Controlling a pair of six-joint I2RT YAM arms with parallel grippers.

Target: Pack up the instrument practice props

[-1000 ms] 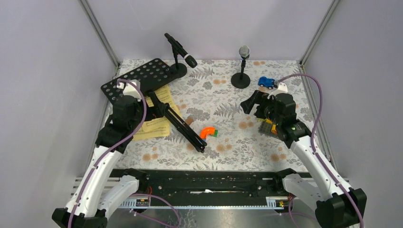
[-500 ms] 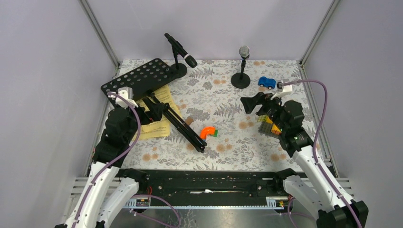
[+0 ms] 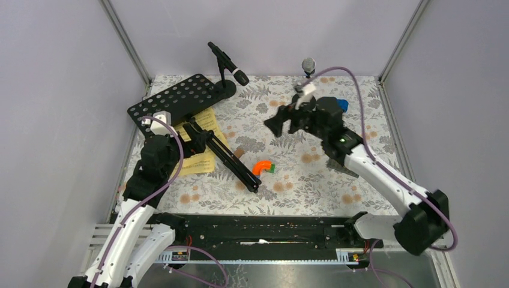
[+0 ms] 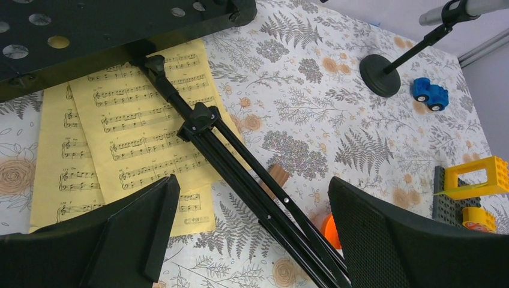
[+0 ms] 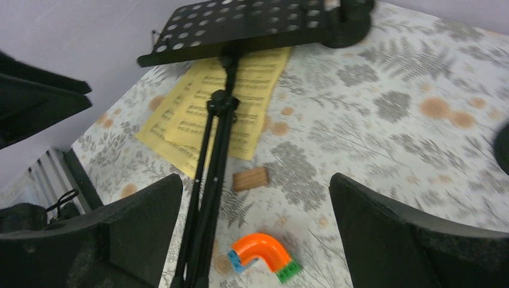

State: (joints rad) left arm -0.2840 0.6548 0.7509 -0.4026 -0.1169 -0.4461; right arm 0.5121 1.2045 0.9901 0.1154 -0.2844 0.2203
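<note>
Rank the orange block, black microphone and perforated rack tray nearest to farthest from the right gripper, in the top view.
From the right gripper:
1. orange block, just nearer the arm bases.
2. black microphone, at the back, leftward.
3. perforated rack tray, far left.

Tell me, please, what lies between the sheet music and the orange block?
A small wooden block and the stand's folded legs lie between the sheet music and the orange block, shown best in the right wrist view.

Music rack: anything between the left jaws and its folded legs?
Nothing visible. The left gripper hangs open over the music rack, whose legs lie across the yellow sheet music; nothing sits between.
</note>
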